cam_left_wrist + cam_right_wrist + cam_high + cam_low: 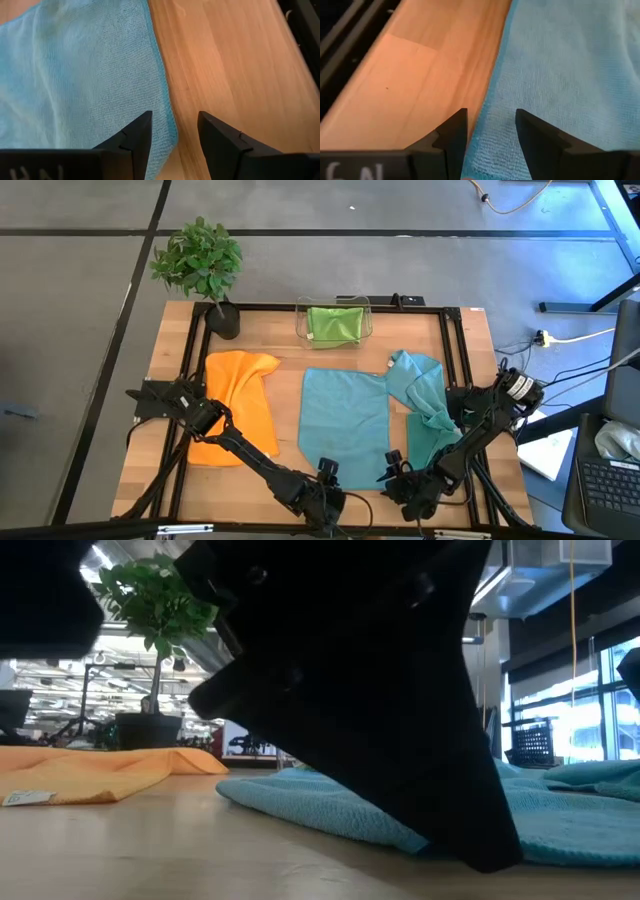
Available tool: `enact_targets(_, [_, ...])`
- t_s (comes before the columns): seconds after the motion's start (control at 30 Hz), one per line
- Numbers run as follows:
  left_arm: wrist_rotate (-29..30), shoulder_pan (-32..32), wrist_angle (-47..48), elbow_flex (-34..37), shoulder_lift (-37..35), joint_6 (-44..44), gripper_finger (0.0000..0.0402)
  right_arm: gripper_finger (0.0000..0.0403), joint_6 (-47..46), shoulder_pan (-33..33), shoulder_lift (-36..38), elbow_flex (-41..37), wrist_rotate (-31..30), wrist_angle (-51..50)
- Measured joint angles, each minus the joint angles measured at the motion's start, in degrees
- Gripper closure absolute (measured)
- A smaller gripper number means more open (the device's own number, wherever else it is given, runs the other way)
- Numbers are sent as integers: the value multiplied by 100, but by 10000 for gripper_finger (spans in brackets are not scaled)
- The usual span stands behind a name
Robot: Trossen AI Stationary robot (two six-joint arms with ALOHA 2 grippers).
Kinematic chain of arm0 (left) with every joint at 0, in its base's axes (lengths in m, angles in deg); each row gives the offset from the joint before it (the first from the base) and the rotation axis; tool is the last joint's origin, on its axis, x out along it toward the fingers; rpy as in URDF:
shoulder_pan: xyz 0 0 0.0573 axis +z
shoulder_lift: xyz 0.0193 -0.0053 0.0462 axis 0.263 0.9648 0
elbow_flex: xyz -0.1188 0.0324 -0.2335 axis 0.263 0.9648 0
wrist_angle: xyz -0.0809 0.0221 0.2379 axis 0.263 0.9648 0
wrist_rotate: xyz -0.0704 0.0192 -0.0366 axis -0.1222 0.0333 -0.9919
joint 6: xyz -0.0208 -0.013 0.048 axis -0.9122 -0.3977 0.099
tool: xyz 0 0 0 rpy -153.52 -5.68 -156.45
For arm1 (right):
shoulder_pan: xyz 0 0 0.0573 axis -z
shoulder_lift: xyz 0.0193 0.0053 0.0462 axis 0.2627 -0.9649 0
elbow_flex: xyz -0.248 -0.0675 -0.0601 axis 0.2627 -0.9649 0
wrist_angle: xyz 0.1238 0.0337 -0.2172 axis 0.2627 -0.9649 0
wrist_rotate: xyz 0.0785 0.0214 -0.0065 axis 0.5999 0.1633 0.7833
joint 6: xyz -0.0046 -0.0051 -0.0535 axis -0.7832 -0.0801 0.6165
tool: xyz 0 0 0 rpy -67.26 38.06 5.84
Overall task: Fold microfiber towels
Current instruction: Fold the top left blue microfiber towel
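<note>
Progress is slight: no towel on the table reads as folded. The flat teal towel (345,425) is spread open and no fold is made in it; judged from this, the work on it is only at the grasp stage. An orange towel (238,405) lies rumpled well off to the far side of the left gripper (330,480), a second teal towel (425,405) lies bunched beyond the right gripper (398,475), and a green towel (335,323) sits in the bin (367,313), its state unclear. All of these appear still to do.

Left gripper: jaws part-open, empty, astride the flat towel's near corner, its side edge running up between them. Right gripper: jaws likewise part-open and empty, set over the opposite near corner, edge between them.

Flat towel: plain, fine-napped, soft, lightly rippled, hem slightly raised at the corners.
</note>
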Motion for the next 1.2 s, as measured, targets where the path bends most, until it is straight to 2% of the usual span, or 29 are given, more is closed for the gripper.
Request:
enact_targets(0.1, [42,24,13,0,2,-165,250,233,4,0,2,2,-15,201])
enact_targets(0.27, [534,47,88,0,4,-306,250,233,129,0,2,7,-79,419])
enact_targets(0.57, [571,153,140,2,4,-637,256,233,-85,0,2,7,-72,479])
enact_targets(0.73, [568,153,138,2,4,-868,291,233,-348,0,4,5,46,844])
enact_targets(1.03, [325,136,87,2,4,-1092,392,233,-321,-2,4,4,82,1118])
enact_targets(1.2, [306,136,81,2,4,-1096,395,233,-276,-2,4,4,-79,1128])
